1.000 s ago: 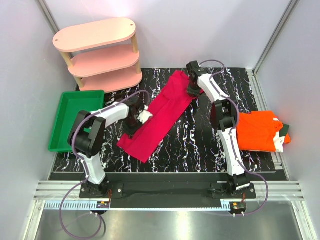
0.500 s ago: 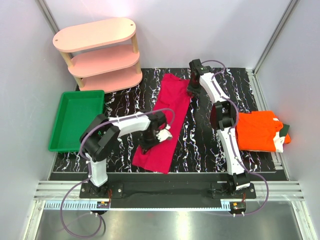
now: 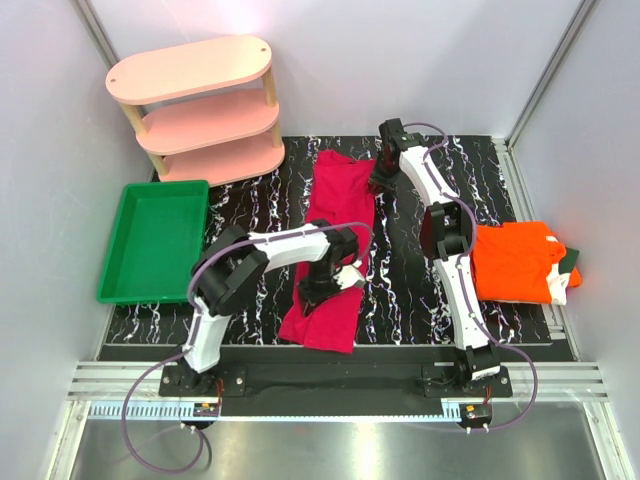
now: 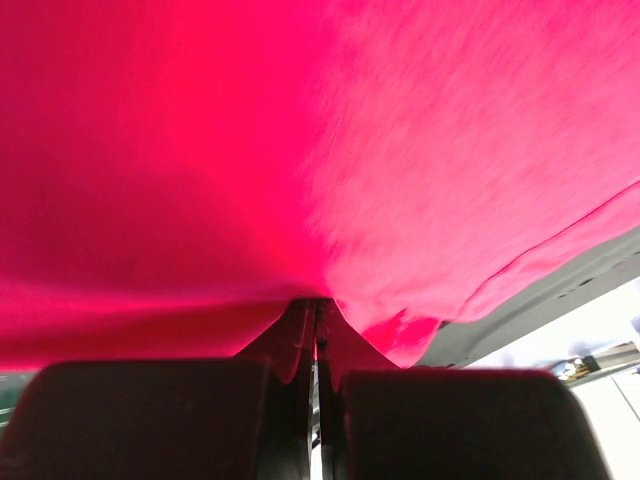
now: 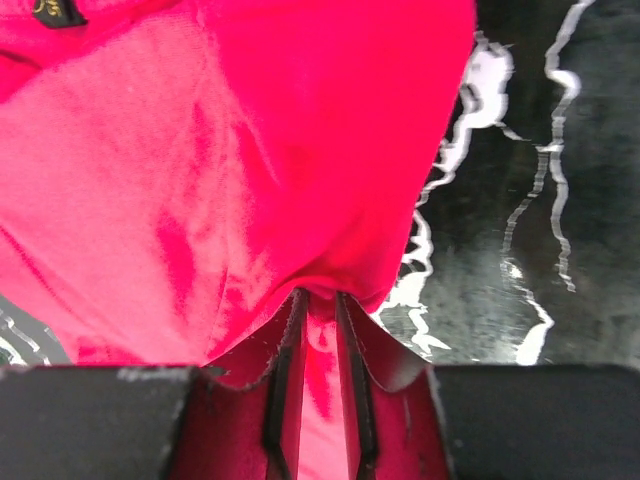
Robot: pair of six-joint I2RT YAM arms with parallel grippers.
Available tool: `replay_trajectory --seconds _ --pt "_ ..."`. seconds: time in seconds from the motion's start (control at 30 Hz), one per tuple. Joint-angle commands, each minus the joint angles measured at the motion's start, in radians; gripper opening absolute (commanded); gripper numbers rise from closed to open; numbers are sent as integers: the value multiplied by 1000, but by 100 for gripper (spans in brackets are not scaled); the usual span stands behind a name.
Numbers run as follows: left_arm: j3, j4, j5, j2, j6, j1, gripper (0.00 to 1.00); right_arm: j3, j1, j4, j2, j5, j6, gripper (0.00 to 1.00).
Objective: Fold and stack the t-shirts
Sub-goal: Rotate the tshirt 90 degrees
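Down the middle of the tabletop (image 3: 400, 300) the crimson t-shirt (image 3: 335, 215) lies as a long strip, seemingly pulled taut for another fold. The folded orange t-shirt (image 3: 515, 260) waits at the right edge, probably as the stack's base. The left gripper (image 3: 322, 288) is clenched on the shirt's near end, and the right gripper (image 3: 376, 183) on the far end.

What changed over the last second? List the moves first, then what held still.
The left gripper, shut on the crimson shirt, dragged its near end to the robot's right and toward the bases, turning the shirt from diagonal to almost straight. The right gripper kept pinching the far end, barely shifting. Nothing was released. The orange shirt, green tray and pink shelf stayed put.
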State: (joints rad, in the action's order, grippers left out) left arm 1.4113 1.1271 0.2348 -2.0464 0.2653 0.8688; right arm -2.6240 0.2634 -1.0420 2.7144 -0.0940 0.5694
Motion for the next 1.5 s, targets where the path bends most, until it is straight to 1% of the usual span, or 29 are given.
replay_trajectory --seconds 0.0,0.1,0.2,0.3,0.4,0.47,0.5,0.57,0.6,0.63,0.67,0.77,0.87,0.93,0.97,1.03,1.07,1.1,1.13,1.17,1.2,1.23,1.27,1.3,1.33,1.37,1.4,1.47 --pt "116 -53 58 -78 -18 24 0 -1 11 16 33 -107 -26 26" --pt "190 -32 69 -125 -24 35 0 9 14 23 31 -134 -31 26" --pt "248 -17 64 -162 -28 47 0 9 16 22 28 -127 -32 26" --pt "264 -20 26 -163 -28 47 0 6 11 19 7 -73 -31 27" --pt "230 -36 1 -112 -35 23 0 -14 -3 16 -37 -32 -19 28" --pt "209 -36 -6 -60 -47 -20 2 -24 -12 16 -67 -4 -19 30" --pt "204 -35 -17 -34 -52 -37 3 -36 -19 14 -80 25 -16 32" --pt "192 -35 -18 50 -58 -95 10 -48 -21 0 -133 60 -17 34" --pt "190 -33 -17 80 -61 -115 12 -48 -21 -3 -174 69 -20 36" --pt "192 -33 -12 110 -61 -158 12 -45 -23 -15 -194 73 -22 38" --pt "195 -33 -8 165 -63 -180 15 -41 -21 -21 -215 80 -22 38" --pt "219 -35 30 227 -67 -270 16 8 -3 -26 -303 114 -45 40" --pt "252 -62 81 230 -87 -347 16 73 23 -26 -381 114 -69 40" --pt "264 -96 83 207 -95 -376 15 159 66 -10 -456 128 -88 39" --pt "271 -127 83 194 -97 -382 15 248 86 0 -487 151 -106 38" --pt "291 -160 68 141 -101 -393 12 356 128 31 -580 200 -120 37" --pt "299 -185 49 123 -106 -395 11 487 172 48 -617 261 -123 34" --pt "308 -187 37 105 -113 -399 10 568 192 101 -701 299 -121 34" --pt "316 -191 35 74 -127 -405 9 658 218 143 -750 341 -120 33" --pt "305 -213 26 71 -138 -409 9 838 250 186 -803 411 -103 33" --pt "289 -228 3 75 -144 -419 10 928 264 262 -900 427 -89 33" --pt "238 -248 -2 104 -147 -425 14 1009 272 298 -947 434 -69 33" --pt "201 -298 -20 133 -155 -433 15 1171 296 334 -997 438 -33 33" --pt "161 -325 -41 161 -158 -445 16 1249 312 402 -1092 450 -5 33" --pt "84 -349 -51 217 -162 -450 17 1322 330 436 -1139 456 18 33" --pt "43 -399 -78 245 -170 -455 19 1446 353 466 -1216 465 62 33" --pt "-28 -421 -78 270 -178 -459 20 1498 406 509 -1245 480 88 32" --pt "-83 -464 -75 325 -192 -459 22 1596 497 528 -1291 510 157 31"
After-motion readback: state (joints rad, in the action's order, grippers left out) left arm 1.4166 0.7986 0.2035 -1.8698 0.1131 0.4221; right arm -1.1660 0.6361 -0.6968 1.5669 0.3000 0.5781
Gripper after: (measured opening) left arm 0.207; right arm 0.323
